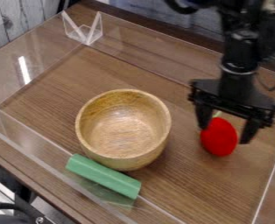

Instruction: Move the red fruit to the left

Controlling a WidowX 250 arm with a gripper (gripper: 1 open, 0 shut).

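The red fruit [218, 137] is a small bright red rounded toy lying on the wooden table at the right, to the right of the wooden bowl [124, 128]. My gripper [232, 125] hangs straight down just above and behind it. Its black fingers [200, 117] stand apart on either side of the fruit's top, open. I cannot tell whether a finger touches the fruit. The fruit's green stem shows a little between the fingers.
A green rectangular block [103, 177] lies in front of the bowl near the table's front edge. Clear plastic walls [35, 61] ring the table, with a clear stand [82, 28] at the back left. Bare wood lies left of the bowl.
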